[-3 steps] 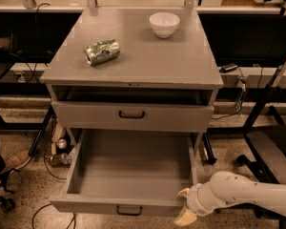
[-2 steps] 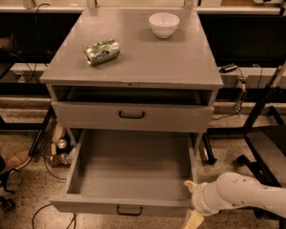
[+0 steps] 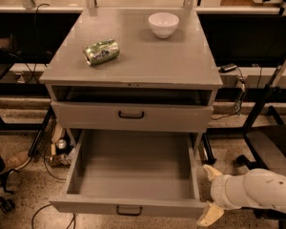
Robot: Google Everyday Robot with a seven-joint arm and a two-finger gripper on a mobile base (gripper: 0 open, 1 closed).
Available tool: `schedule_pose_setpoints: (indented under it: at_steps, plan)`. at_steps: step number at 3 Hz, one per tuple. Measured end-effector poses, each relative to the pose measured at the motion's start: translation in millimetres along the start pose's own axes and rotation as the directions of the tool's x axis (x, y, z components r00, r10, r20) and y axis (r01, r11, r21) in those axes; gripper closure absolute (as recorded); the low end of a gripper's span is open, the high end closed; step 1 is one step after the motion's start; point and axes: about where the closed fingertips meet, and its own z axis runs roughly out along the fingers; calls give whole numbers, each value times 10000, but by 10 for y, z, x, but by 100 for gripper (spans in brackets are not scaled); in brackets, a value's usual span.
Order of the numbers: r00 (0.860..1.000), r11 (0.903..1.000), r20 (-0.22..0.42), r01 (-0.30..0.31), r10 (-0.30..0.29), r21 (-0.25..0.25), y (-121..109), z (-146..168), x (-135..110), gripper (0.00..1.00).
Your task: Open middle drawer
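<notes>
My gripper (image 3: 203,194) hangs at the right front corner of the middle drawer (image 3: 86,206), cream fingers apart, holding nothing. The drawer, a smooth grey metal box, stands open.

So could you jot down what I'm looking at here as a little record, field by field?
cabinet top: grey, holds two things
can: green, lying on its side, left
bowl: white, upright, back right
top drawer: shut
middle drawer: pulled well out, nothing inside
pincer: open, holding nothing, beside the middle drawer's front right corner
arm: white, entering from lower right
</notes>
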Motion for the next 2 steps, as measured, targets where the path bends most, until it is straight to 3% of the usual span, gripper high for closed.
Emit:
schedule_pose_setpoints:
  at_steps: [1, 2]
  plan:
    - [9983, 9927, 320, 444, -483, 1122, -379, -763, -67, 0]
    - [9953, 9795, 502, 719, -828, 1883, -572, -1213, -144, 0]
